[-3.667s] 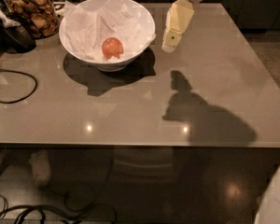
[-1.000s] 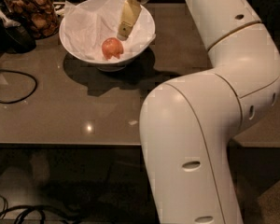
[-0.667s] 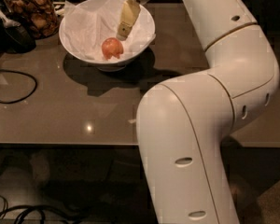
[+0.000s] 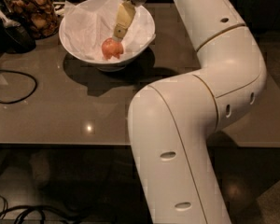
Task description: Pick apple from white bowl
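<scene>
The white bowl [image 4: 79, 48] lined with crumpled white paper stands at the back left of the grey table [image 4: 84, 101]. The small red-orange apple [image 4: 111, 48] lies inside it, toward the front right. My gripper [image 4: 118, 33] reaches down into the bowl from behind, its pale yellowish fingers [image 4: 123, 19] pointing down-left, tips just above the top right of the apple. My big white arm [image 4: 191, 115] fills the right and centre of the view.
A glass jar of brown snacks [image 4: 30, 10] stands at the back left next to the bowl, with a dark object [image 4: 11, 34] in front of it. A black cable [image 4: 14, 85] loops over the table's left side. More cables lie on the floor below.
My gripper has come from right of the bowl into it and dropped lower toward the apple. My arm has swung in across the view. The apple has not moved.
</scene>
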Action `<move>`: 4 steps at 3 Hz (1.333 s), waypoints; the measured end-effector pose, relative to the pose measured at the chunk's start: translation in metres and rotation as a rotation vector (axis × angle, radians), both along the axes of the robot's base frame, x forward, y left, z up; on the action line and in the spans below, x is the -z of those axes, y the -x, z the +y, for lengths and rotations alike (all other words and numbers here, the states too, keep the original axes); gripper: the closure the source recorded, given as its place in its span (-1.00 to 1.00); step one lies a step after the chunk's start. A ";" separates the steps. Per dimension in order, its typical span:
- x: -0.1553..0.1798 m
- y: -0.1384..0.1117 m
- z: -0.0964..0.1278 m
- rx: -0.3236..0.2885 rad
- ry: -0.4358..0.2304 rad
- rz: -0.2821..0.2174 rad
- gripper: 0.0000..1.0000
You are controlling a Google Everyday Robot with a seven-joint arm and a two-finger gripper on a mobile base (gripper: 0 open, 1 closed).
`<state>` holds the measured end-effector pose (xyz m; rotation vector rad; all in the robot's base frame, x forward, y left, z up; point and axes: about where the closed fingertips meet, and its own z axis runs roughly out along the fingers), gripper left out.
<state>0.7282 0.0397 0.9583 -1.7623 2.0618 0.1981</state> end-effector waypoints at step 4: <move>0.043 -0.010 0.009 0.022 0.006 0.085 -0.76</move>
